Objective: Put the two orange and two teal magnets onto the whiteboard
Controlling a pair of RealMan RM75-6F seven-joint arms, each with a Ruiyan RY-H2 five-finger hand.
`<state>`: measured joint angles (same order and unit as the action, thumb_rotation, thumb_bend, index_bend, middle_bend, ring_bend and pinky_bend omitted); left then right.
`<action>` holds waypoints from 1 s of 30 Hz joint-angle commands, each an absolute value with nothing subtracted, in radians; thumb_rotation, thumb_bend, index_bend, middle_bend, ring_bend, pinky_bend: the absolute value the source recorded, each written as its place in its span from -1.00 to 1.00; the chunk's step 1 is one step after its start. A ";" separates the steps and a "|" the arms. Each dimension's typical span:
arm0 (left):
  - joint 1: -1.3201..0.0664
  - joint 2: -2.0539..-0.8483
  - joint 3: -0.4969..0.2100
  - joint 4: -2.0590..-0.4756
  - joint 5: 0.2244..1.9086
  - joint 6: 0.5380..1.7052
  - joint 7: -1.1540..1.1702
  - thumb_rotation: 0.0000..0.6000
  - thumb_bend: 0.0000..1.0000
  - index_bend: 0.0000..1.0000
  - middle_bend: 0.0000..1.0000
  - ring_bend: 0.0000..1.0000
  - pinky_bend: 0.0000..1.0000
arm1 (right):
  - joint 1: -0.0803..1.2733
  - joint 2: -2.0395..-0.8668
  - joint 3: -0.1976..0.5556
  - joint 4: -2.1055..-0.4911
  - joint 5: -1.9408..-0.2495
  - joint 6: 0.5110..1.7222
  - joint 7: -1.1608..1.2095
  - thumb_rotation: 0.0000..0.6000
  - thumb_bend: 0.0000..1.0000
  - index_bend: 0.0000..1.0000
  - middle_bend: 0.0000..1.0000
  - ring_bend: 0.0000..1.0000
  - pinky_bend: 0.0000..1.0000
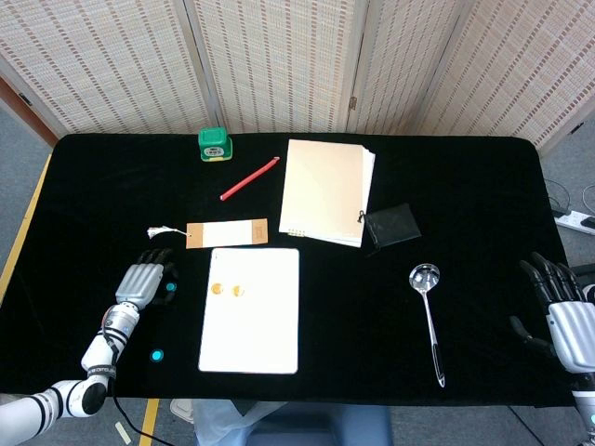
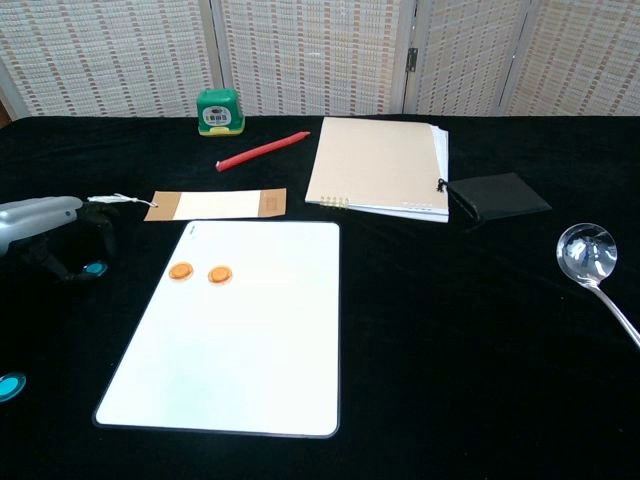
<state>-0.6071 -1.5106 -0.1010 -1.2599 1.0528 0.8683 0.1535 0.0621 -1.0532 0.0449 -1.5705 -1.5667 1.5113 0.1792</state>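
The left hand (image 1: 144,280) hovered palm down over one teal magnet (image 2: 94,268), fingers curled loosely around nothing, just off the whiteboard's (image 1: 253,334) left edge. The second teal magnet (image 1: 157,355) lay on bare black cloth near the table's (image 1: 483,186) front edge. Both orange magnets (image 2: 181,271) (image 2: 219,274) sat side by side on the whiteboard's upper left corner. A spoon (image 1: 429,316) lay well to the right. The right hand (image 1: 562,314) waited at the table's right edge, fingers spread, empty.
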 commanded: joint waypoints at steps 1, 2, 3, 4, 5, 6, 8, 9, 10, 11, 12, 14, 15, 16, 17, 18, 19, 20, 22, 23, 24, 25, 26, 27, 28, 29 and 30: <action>-0.598 -1.516 -0.096 -1.240 1.062 0.864 0.137 1.00 -0.20 -0.14 -0.79 -1.00 -1.00 | 0.062 -1.051 0.045 -1.575 -1.567 1.512 0.175 1.00 -0.26 -1.00 -1.00 -1.00 -1.00; -0.596 -1.518 -0.095 -1.235 1.064 0.864 0.134 1.00 -0.20 -0.14 -0.79 -1.00 -1.00 | 0.062 -1.051 0.045 -1.577 -1.567 1.512 0.174 1.00 -0.26 -1.00 -1.00 -1.00 -1.00; -0.595 -1.519 -0.095 -1.230 1.065 0.862 0.131 1.00 -0.20 -0.14 -0.79 -1.00 -1.00 | 0.062 -1.050 0.044 -1.579 -1.567 1.512 0.171 1.00 -0.26 -1.00 -1.00 -1.00 -1.00; -0.593 -1.521 -0.096 -1.224 1.067 0.860 0.126 1.00 -0.20 -0.14 -0.79 -1.00 -1.00 | 0.062 -1.049 0.044 -1.581 -1.568 1.512 0.169 1.00 -0.26 -1.00 -1.00 -1.00 -1.00; -0.592 -1.521 -0.097 -1.221 1.068 0.859 0.121 1.00 -0.20 -0.14 -0.79 -1.00 -1.00 | 0.062 -1.049 0.044 -1.583 -1.567 1.513 0.167 1.00 -0.26 -1.00 -1.00 -1.00 -1.00; -0.591 -1.522 -0.097 -1.217 1.070 0.859 0.117 1.00 -0.20 -0.14 -0.79 -1.00 -1.00 | 0.061 -1.048 0.045 -1.585 -1.567 1.514 0.165 1.00 -0.26 -1.00 -1.00 -1.00 -1.00; -0.589 -1.525 -0.098 -1.207 1.074 0.856 0.109 1.00 -0.20 -0.14 -0.79 -1.00 -1.00 | 0.060 -1.047 0.044 -1.588 -1.567 1.516 0.163 1.00 -0.26 -1.00 -1.00 -1.00 -1.00; -0.589 -1.527 -0.098 -1.202 1.075 0.853 0.105 1.00 -0.20 -0.14 -0.79 -1.00 -1.00 | 0.059 -1.047 0.044 -1.589 -1.566 1.516 0.161 1.00 -0.26 -1.00 -1.00 -1.00 -1.00; -0.588 -1.528 -0.099 -1.199 1.076 0.850 0.102 1.00 -0.20 -0.14 -0.79 -1.00 -1.00 | 0.059 -1.046 0.044 -1.590 -1.566 1.516 0.160 1.00 -0.26 -1.00 -1.00 -1.00 -1.00; -0.588 -1.529 -0.099 -1.196 1.078 0.848 0.098 1.00 -0.20 -0.13 -0.79 -1.00 -1.00 | 0.059 -1.046 0.044 -1.591 -1.565 1.516 0.160 1.00 -0.26 -1.00 -1.00 -1.00 -1.00; -0.588 -1.531 -0.100 -1.192 1.080 0.847 0.096 1.00 -0.20 -0.13 -0.79 -1.00 -1.00 | 0.058 -1.046 0.043 -1.592 -1.565 1.516 0.159 1.00 -0.26 -1.00 -1.00 -1.00 -1.00; -0.588 -1.536 -0.100 -1.185 1.084 0.844 0.092 1.00 -0.20 -0.12 -0.79 -1.00 -1.00 | 0.058 -1.046 0.044 -1.593 -1.565 1.517 0.158 1.00 -0.26 -1.00 -1.00 -1.00 -1.00; -0.588 -1.539 -0.101 -1.181 1.086 0.843 0.089 1.00 -0.20 -0.10 -0.79 -1.00 -1.00 | 0.057 -1.045 0.044 -1.594 -1.565 1.518 0.158 1.00 -0.26 -1.00 -1.00 -1.00 -1.00; -0.588 -1.541 -0.102 -1.179 1.088 0.843 0.087 1.00 -0.20 -0.09 -0.79 -1.00 -1.00 | 0.057 -1.045 0.044 -1.595 -1.565 1.519 0.157 1.00 -0.26 -1.00 -1.00 -1.00 -1.00; -0.587 -1.544 -0.102 -1.176 1.090 0.842 0.086 1.00 -0.20 -0.07 -0.79 -1.00 -1.00 | 0.057 -1.045 0.044 -1.595 -1.565 1.519 0.157 1.00 -0.26 -1.00 -1.00 -1.00 -1.00; -0.587 -1.545 -0.102 -1.174 1.092 0.841 0.085 1.00 -0.20 -0.06 -0.79 -1.00 -1.00 | 0.057 -1.044 0.044 -1.595 -1.565 1.520 0.157 1.00 -0.26 -1.00 -1.00 -1.00 -1.00; -0.587 -1.548 -0.102 -1.171 1.095 0.841 0.084 1.00 -0.20 -0.04 -0.79 -1.00 -1.00 | 0.056 -1.044 0.044 -1.596 -1.564 1.520 0.157 1.00 -0.26 -1.00 -1.00 -1.00 -1.00; -0.586 -1.549 -0.102 -1.170 1.097 0.842 0.082 1.00 -0.20 -0.02 -0.79 -1.00 -1.00 | 0.056 -1.044 0.044 -1.595 -1.565 1.521 0.157 1.00 -0.26 -1.00 -1.00 -1.00 -1.00; -0.583 -1.549 -0.103 -1.173 1.104 0.847 0.078 1.00 -0.20 0.00 -0.79 -1.00 -1.00 | 0.055 -1.044 0.044 -1.595 -1.565 1.521 0.158 1.00 -0.26 -1.00 -1.00 -1.00 -1.00; -0.582 -1.547 -0.103 -1.176 1.108 0.850 0.076 1.00 -0.20 0.01 -0.79 -1.00 -1.00 | 0.056 -1.044 0.044 -1.596 -1.565 1.521 0.158 1.00 -0.26 -1.00 -1.00 -1.00 -1.00; -0.580 -1.544 -0.103 -1.182 1.114 0.855 0.074 1.00 -0.20 0.02 -0.79 -1.00 -1.00 | 0.056 -1.044 0.044 -1.596 -1.565 1.521 0.158 1.00 -0.26 -1.00 -1.00 -1.00 -1.00; -0.578 -1.538 -0.103 -1.192 1.123 0.865 0.073 1.00 -0.20 0.02 -0.79 -1.00 -1.00 | 0.056 -1.044 0.044 -1.596 -1.566 1.521 0.158 1.00 -0.26 -1.00 -1.00 -1.00 -1.00; -0.575 -1.533 -0.102 -1.202 1.131 0.873 0.072 1.00 -0.20 0.02 -0.79 -1.00 -1.00 | 0.056 -1.044 0.044 -1.596 -1.566 1.521 0.157 1.00 -0.26 -1.00 -1.00 -1.00 -1.00; -0.572 -1.527 -0.101 -1.214 1.139 0.880 0.070 1.00 -0.20 0.02 -0.79 -1.00 -1.00 | 0.056 -1.044 0.044 -1.597 -1.567 1.522 0.157 1.00 -0.26 -1.00 -1.00 -1.00 -1.00; -0.569 -1.516 -0.099 -1.235 1.152 0.890 0.066 1.00 -0.20 0.02 -0.79 -1.00 -1.00 | 0.057 -1.044 0.044 -1.597 -1.568 1.522 0.156 1.00 -0.26 -1.00 -1.00 -1.00 -1.00; -0.567 -1.509 -0.097 -1.252 1.163 0.898 0.063 1.00 -0.20 0.02 -0.79 -1.00 -1.00 | 0.057 -1.043 0.044 -1.598 -1.568 1.522 0.156 1.00 -0.26 -1.00 -1.00 -1.00 -1.00; -0.564 -1.502 -0.095 -1.268 1.176 0.907 0.059 1.00 -0.20 0.02 -0.79 -1.00 -1.00 | 0.057 -1.043 0.044 -1.598 -1.568 1.522 0.156 1.00 -0.26 -1.00 -1.00 -1.00 -1.00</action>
